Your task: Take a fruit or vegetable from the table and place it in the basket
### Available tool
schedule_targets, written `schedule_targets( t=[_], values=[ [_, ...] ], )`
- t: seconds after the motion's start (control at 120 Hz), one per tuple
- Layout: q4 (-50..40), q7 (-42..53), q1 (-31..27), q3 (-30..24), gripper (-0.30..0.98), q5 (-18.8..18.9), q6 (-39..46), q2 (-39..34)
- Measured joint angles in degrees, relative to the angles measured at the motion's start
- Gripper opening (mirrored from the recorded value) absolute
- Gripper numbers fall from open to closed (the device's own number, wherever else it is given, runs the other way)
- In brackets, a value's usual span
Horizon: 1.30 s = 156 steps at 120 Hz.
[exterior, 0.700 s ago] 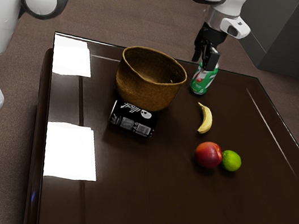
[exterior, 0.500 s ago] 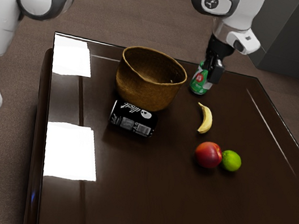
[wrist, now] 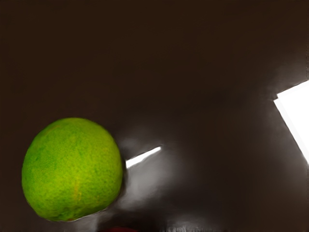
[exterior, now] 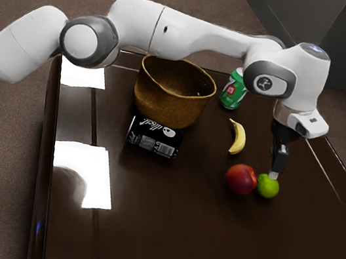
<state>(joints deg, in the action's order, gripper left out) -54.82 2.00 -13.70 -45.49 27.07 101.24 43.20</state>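
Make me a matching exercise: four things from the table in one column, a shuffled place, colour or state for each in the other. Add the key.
1. lime
2. black can
3. green can
4. banana

A. standing upright
B. yellow
C. at the gripper's tips
D. lying on its side

Pairs: 1-C, 2-D, 3-A, 4-B

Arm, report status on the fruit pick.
Black gripper at round green lime, hold unconfirmed. Lime on glossy dark table, outside round brown basket. Smooth red fruit close beside, may crowd approach.

White lettering point(exterior: 147, 142) on black can point(exterior: 138, 130), red-and-white mark point(exterior: 230, 91) on green can point(exterior: 231, 102), neither clearly legible
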Motion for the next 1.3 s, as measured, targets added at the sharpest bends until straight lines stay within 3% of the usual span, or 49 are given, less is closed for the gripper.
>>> schedule_targets(
  t=[0.45, 0.833, 1.3],
  values=[
    [1.3, -1.0, 0.4, 4.1, 0.69, 0.0, -0.5, 1.6],
    [1.6, -1.4, 0.6, 4.9, 0.69, -0.1, 9.1, 6.6],
    [1.6, -1.5, 0.6, 6.2, 0.69, 0.0, 11.9, 8.7]
  ],
)
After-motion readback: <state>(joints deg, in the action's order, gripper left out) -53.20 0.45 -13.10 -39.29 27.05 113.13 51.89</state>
